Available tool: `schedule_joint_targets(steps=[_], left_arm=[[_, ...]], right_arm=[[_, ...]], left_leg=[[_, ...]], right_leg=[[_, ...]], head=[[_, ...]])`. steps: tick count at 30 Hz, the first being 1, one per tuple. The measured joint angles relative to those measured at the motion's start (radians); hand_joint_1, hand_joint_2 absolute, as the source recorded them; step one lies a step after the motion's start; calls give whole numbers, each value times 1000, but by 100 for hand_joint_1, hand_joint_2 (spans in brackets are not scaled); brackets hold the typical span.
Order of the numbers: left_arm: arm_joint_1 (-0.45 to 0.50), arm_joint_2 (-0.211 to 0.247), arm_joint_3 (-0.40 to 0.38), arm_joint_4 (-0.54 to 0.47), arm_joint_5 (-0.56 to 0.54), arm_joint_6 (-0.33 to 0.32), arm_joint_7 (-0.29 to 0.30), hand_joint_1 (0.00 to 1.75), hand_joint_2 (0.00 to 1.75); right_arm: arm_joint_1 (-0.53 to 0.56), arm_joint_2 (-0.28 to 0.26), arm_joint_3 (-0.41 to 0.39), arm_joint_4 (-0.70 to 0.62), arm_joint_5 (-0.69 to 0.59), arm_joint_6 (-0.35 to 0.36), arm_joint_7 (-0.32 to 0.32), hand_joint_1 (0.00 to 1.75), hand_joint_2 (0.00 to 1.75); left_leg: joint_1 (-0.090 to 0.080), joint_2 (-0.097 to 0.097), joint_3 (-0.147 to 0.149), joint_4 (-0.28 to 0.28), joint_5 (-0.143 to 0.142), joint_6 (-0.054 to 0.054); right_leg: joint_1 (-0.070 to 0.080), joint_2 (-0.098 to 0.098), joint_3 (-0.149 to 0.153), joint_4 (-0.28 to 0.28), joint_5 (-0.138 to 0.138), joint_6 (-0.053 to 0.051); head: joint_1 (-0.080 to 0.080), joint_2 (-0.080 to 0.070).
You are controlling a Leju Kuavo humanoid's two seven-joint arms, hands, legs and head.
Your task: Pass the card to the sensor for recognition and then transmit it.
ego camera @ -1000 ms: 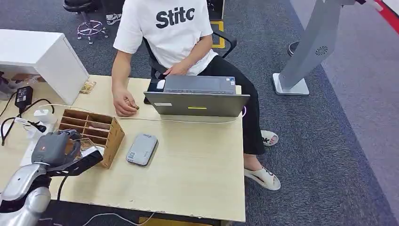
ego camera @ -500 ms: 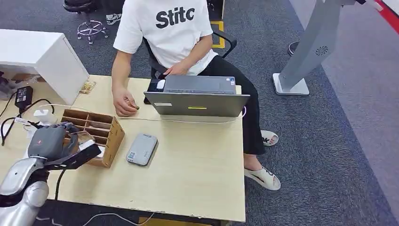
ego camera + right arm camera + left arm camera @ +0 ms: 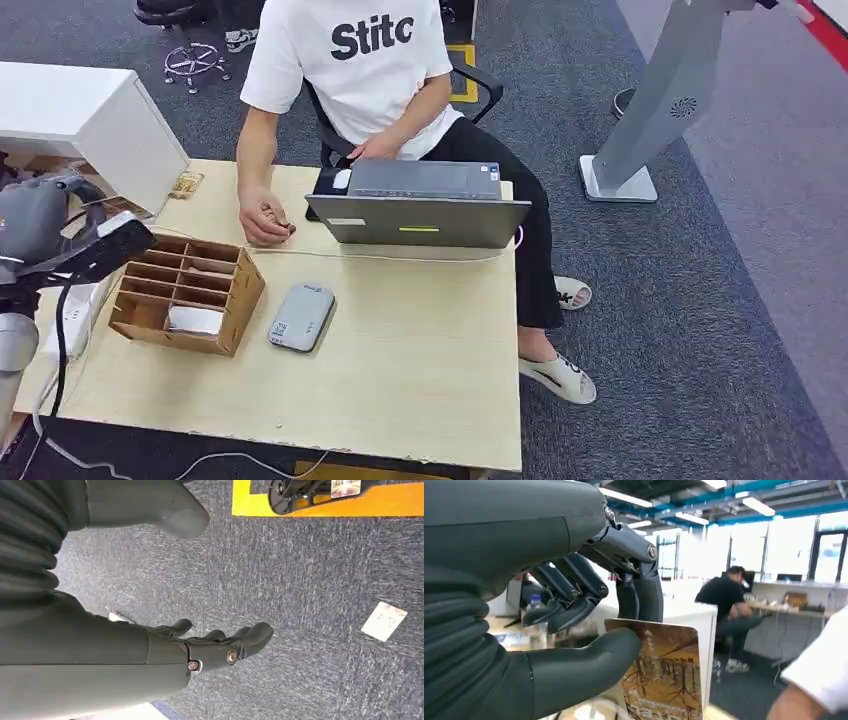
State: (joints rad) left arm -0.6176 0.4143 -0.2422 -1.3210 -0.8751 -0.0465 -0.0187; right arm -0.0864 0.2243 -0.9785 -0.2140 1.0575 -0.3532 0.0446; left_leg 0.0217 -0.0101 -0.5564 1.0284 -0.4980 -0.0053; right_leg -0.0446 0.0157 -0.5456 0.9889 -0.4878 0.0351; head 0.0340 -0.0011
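Observation:
My left hand (image 3: 38, 216) is raised at the table's far left, above and left of the wooden organizer box (image 3: 186, 293). In the left wrist view it pinches a brown card (image 3: 664, 672) with a tree picture between the thumb (image 3: 589, 660) and the dark fingers (image 3: 639, 587). The grey card sensor (image 3: 302, 317) lies flat on the table, just right of the box and apart from my hand. My right hand (image 3: 220, 645) hangs over grey carpet with its fingers apart and nothing in it.
A person in a white T-shirt (image 3: 350, 70) sits at the table's far side behind an open laptop (image 3: 420, 212), one hand (image 3: 262, 222) resting on the table. A white card (image 3: 195, 320) lies in a front compartment of the box. Cables and a power strip (image 3: 75, 305) run along the left edge.
My left hand has lifted out of the organizer box and moved up and to the left with the card. A white card in a front compartment is now uncovered.

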Motion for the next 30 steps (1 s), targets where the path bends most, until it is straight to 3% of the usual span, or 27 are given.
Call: schedule_joint_targets(steps=[7, 12, 21, 30], left_arm=[[-145, 9, 6, 74, -37, 3, 42, 175, 175], [-257, 6, 7, 180, -97, 41, 72, 175, 175], [-266, -27, 9, 219, -90, 97, 49, 175, 175], [-261, -55, 11, 219, -82, 101, 37, 175, 175]], right_arm=[[-1, 0, 0, 0, 13, 0, 0, 0, 175], [-1, 0, 0, 0, 22, 1, 0, 0, 175], [-2, 0, 0, 0, 31, -1, 8, 0, 175], [-2, 0, 0, 0, 31, -3, 5, 0, 175]], left_leg=[[0, 0, 0, 0, 0, 0], [0, 0, 0, 0, 0, 0], [0, 0, 0, 0, 0, 0], [0, 0, 1, 0, 1, 0]], right_leg=[[0, 0, 0, 0, 0, 0], [0, 0, 0, 0, 0, 0], [0, 0, 0, 0, 0, 0], [0, 0, 0, 0, 1, 0]], head=[[0, 0], [0, 0], [1, 0], [1, 0]])
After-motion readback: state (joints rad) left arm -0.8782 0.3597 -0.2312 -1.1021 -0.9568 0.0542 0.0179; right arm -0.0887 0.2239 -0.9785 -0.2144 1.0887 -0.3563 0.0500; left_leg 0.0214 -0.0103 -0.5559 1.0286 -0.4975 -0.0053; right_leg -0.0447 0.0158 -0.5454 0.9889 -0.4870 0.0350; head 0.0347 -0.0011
